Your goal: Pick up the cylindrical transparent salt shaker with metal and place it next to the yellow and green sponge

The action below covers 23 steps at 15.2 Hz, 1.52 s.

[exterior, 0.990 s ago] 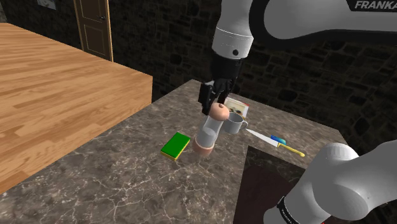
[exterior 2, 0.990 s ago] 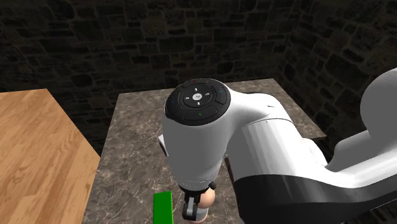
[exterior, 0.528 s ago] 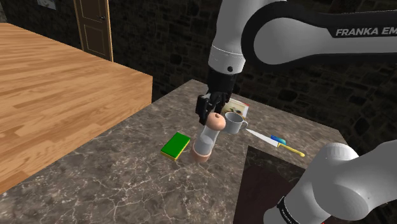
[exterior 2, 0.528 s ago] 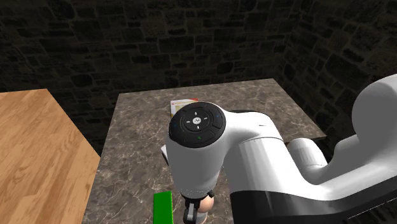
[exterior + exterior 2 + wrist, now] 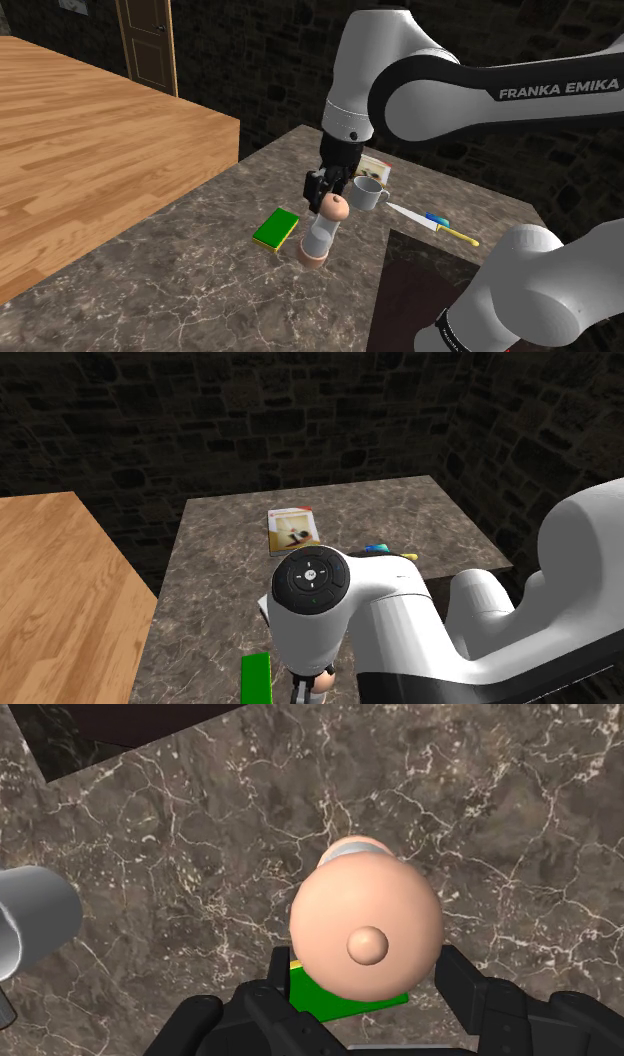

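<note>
Gripper [image 5: 368,966] is clamped on shaker [image 5: 320,228] at its round top, fingers cap-width apart. Shaker tilted, base just beside sponge [image 5: 275,229], nr counter [image 5: 180,290]. Risk: released w/ that lean, it topples twd mug [image 5: 368,194].

The white arm [image 5: 470,95] carries "FRANKA EMIKA" in white capitals on its dark band, at the upper right of the shoulder view. The flat box [image 5: 293,530] on the surface [image 5: 215,582] bears a red strip and a picture whose print cannot be read; so too the marks on the round joint cap [image 5: 312,576]
</note>
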### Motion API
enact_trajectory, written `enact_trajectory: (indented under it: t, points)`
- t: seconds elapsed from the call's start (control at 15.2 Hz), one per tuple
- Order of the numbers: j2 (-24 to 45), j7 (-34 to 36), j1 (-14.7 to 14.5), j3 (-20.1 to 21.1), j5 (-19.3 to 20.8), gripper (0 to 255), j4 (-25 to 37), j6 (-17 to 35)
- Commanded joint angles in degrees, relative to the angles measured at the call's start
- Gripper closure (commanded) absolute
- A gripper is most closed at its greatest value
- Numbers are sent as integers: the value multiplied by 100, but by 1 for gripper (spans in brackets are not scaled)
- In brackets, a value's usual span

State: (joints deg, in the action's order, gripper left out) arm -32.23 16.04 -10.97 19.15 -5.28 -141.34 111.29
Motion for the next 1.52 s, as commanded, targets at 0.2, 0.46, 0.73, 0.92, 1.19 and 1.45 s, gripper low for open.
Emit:
enact_trajectory:
  t: [0.2,0.46,0.73,0.92,1.19,1.45]
  points:
    - [84,31,-7,57,-19,255,-293,380]
    - [84,31,-7,57,-19,255,-293,380]
    - [84,31,-7,57,-19,0,-293,380]
    - [84,31,-7,57,-19,0,-293,380]
    - [-18,22,-14,14,-12,0,22,-35]
    - [-77,19,-13,-19,0,0,325,-395]
